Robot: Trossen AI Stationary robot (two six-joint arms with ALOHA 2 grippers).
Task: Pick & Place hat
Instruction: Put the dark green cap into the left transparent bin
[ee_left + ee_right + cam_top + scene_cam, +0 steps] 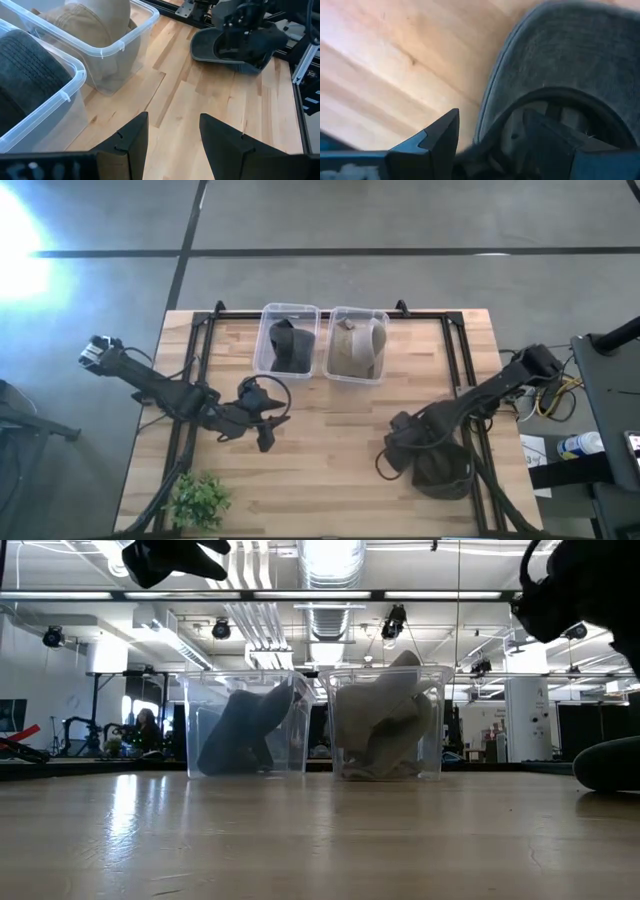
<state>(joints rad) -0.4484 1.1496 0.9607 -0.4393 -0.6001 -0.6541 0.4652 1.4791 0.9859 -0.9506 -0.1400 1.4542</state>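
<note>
A dark grey cap (443, 470) lies on the table near its right near corner; it also shows as cap (225, 47), cap (612, 764) and cap (565, 55). My right gripper (398, 448) is open and low over the cap's left edge. In the right wrist view its fingers (492, 140) stand on either side of the cap's rim (492, 100). My left gripper (266, 430) hangs open above the table's left middle, near nothing; in its own view it (172, 142) looks across bare wood. Two clear bins stand at the far edge. My right gripper comes at the cap's rim (490, 107) slanting down from the right, one finger (437, 137) outside over the wood, the other finger (545, 137) over the cap's hollow. Whether either finger touches the cap, I cannot tell. The cap rests on the table.
The left bin (290, 310) holds a dark hat (290, 345) and the right bin (358, 313) a tan hat (357, 348). A small green plant (197, 500) sits at the near left corner. Black frame rails (457, 370) run along the table's sides. Bare wood lies between the arms.
</note>
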